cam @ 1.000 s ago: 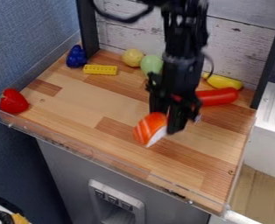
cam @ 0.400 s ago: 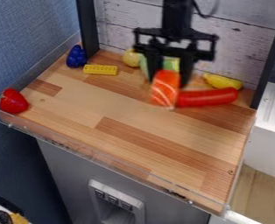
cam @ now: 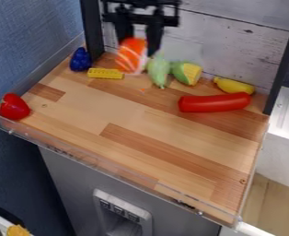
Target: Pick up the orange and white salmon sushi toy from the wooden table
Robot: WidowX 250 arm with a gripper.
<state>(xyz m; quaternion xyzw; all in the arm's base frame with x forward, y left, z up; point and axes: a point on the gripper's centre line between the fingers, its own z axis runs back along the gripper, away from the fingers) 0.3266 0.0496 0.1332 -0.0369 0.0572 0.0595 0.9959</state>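
Sushi piece [cam: 131,56]: orange with white stripes, held over the back part of the counter, between the blue piece and the green piece as the camera sees it.
Counter [cam: 131,108]: wood-patterned, with a clear lip along the front edge.
End effector [cam: 139,50]: clenched on the sushi piece, hanging over the back edge.
Red sausage shape [cam: 211,103]: lying toward the right edge, near the back right corner.
Green piece [cam: 159,71]: near the middle of the back edge.
Yellow-green piece [cam: 187,73]: just right of the green piece.
Yellow banana shape [cam: 234,86]: by the back edge, just behind the sausage's right end.
Red pepper shape [cam: 14,107]: at the front left corner.
Blue piece [cam: 80,60]: near the back left corner.
Yellow brick [cam: 105,73]: just right of the blue piece.
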